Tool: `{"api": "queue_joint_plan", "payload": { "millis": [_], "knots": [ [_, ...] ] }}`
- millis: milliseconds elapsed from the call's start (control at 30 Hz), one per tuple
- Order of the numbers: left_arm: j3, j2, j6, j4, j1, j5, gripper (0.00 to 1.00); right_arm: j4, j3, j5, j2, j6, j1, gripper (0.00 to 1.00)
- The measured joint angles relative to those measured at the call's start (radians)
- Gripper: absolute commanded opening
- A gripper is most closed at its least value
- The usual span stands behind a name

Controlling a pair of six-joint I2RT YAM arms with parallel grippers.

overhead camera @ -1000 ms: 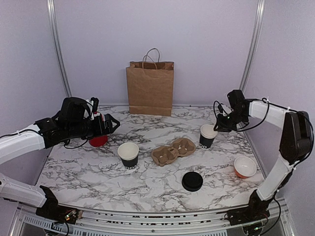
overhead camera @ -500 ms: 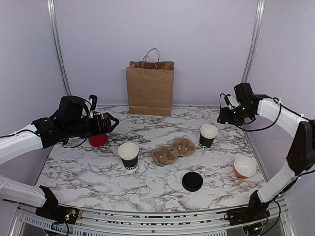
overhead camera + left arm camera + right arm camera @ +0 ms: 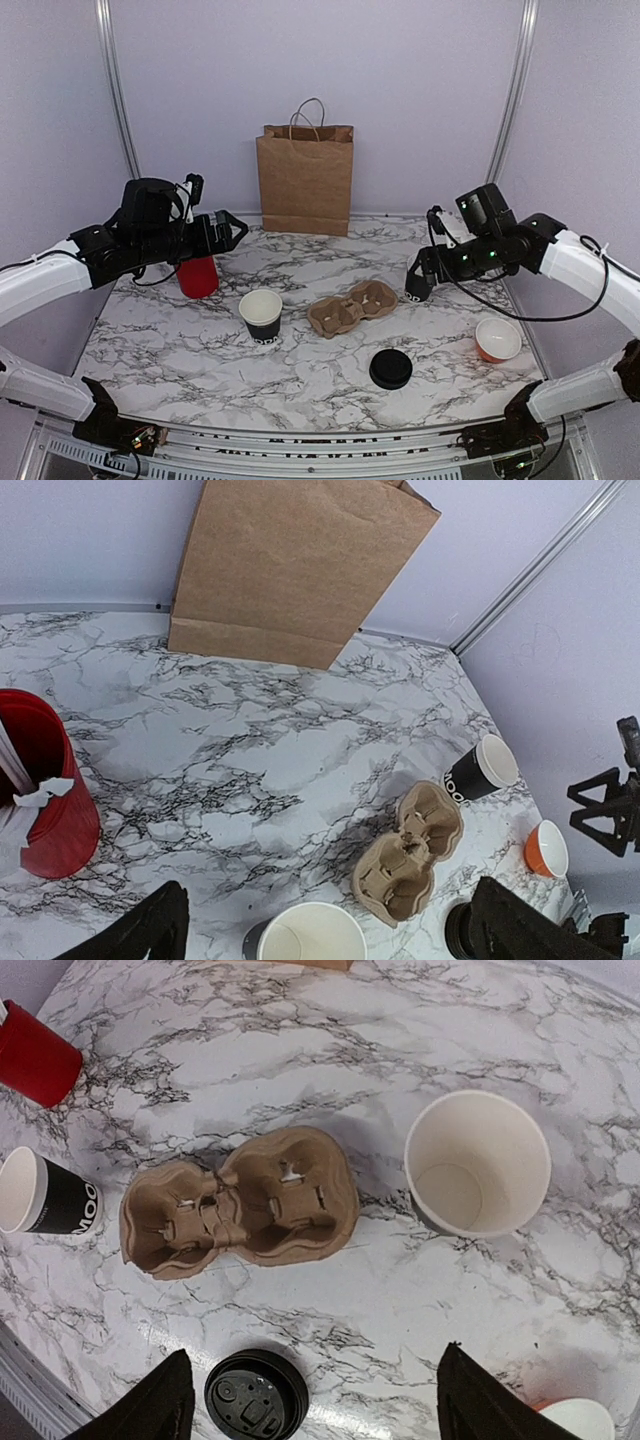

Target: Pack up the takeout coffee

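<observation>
marble table (image 3: 150, 340) | bag (image 3: 305, 180), red holder (image 3: 198, 277), takeout coffee (image 3: 470, 778), second cup (image 3: 262, 318), cardboard carrier (image 3: 352, 306), lid (image 3: 390, 369), orange cup (image 3: 497, 340)

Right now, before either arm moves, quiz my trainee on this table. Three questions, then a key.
1. True or false: the black lid is fitted on a cup.
2. Which stands at the back of the table? A. brown paper bag B. orange bowl C. red holder
3. How many cups sit in the cardboard carrier?
Key: 1 false, it lies alone on the marble; 2 A; 3 zero, both pockets are empty.
</observation>
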Motion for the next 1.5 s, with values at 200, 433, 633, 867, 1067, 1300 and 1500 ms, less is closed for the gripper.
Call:
{"api": "queue_joint_plan", "payload": {
  "millis": [200, 433, 633, 867, 1067, 1300, 1500],
  "knots": [
    [0.039, 0.073, -0.013, 0.063, 0.0, 0.024, 0.99, 0.0, -0.202, 0.018, -0.099, 0.129, 0.155, 0.88],
    [0.084, 0.127, -0.031, 0.114, 0.0, 0.041, 0.99, 0.039, -0.329, 0.088, -0.055, 0.289, 0.391, 0.89],
    [0.084, 0.129, -0.035, 0.117, 0.0, 0.041, 0.99, 0.025, -0.31, 0.193, 0.105, 0.359, 0.508, 0.89],
    [0.071, 0.106, -0.026, 0.117, 0.0, 0.03, 0.99, 0.022, -0.294, 0.24, 0.163, 0.373, 0.514, 0.87],
    [0.051, 0.077, -0.018, 0.117, 0.0, 0.012, 0.99, 0.058, -0.28, 0.237, 0.213, 0.375, 0.515, 0.81],
    [0.031, 0.064, -0.009, 0.116, 0.0, 0.001, 0.99, 0.075, -0.28, 0.235, 0.249, 0.379, 0.515, 0.66],
    [0.024, 0.064, -0.006, 0.116, 0.0, -0.003, 0.99, 0.096, -0.282, 0.224, 0.249, 0.386, 0.514, 0.71]
  ]
}}
